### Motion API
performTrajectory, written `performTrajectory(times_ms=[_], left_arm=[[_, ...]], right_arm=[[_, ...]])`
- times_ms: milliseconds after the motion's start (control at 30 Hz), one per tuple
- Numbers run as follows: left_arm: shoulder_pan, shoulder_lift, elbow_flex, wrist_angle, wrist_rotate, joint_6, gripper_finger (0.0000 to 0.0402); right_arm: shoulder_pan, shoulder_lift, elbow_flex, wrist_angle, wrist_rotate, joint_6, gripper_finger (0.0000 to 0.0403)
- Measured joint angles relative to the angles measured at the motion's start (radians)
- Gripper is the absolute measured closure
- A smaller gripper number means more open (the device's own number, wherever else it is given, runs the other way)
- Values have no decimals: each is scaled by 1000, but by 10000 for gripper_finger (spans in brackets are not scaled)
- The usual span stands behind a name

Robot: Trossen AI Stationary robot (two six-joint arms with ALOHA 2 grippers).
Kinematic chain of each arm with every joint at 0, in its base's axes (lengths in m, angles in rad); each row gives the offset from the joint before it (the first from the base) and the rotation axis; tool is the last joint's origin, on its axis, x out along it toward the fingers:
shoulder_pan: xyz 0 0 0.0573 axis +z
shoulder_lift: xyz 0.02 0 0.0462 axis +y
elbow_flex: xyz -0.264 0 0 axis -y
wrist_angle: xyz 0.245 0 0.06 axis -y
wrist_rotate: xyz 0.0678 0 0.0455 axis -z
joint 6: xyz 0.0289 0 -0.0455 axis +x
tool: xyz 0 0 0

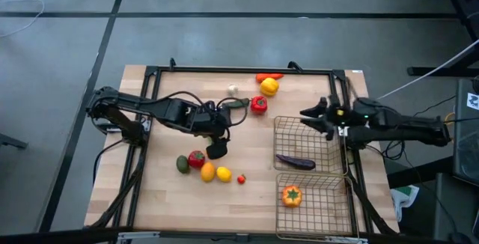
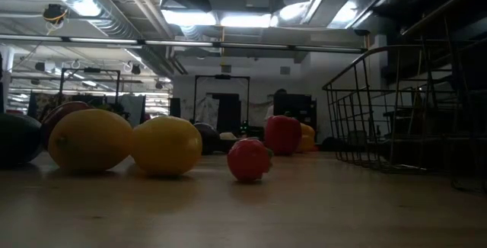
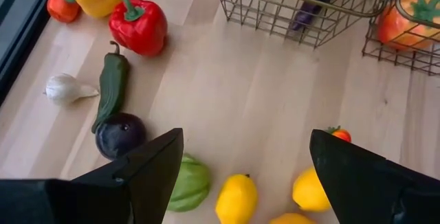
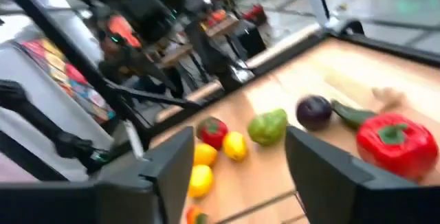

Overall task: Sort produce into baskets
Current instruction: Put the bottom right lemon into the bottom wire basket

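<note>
On the wooden table (image 1: 165, 199), two wire baskets (image 1: 307, 143) sit right, one holding an eggplant (image 1: 295, 162), the nearer (image 1: 314, 210) an orange tomato (image 1: 291, 195); left pincer (image 1: 216, 150) hangs spread, empty, above loose produce (image 1: 206, 168); right pincer (image 1: 310, 114), spread, empty, hovers beside the basket rim.

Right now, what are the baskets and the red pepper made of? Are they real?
The baskets look like thin wire metal with a bronze-gold finish: you can see the table through the open grid. The red pepper looks like smooth, glossy plastic, probably a toy: its skin is evenly red with a soft shine. The table seems to be pale wood, with visible grain and plank lines.
</note>
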Motion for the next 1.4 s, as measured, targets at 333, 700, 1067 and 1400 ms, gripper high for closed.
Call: performTrajectory(times_ms=[333,700,1067,1400], left_arm=[[-34,-2,0,-64,-8,-56,88],[-95,-14,0,-220,-93,-105,89],[-103,-13,0,-175,-94,-141,89],[-151,-11,0,-101,-93,-166,89]], right_arm=[[0,249,0,135,52,-94,99],[0,406,27,293,119,-140,93],[0,652,394,-81,98,-349,93],[0,852,541,-173,98,-478,94]])
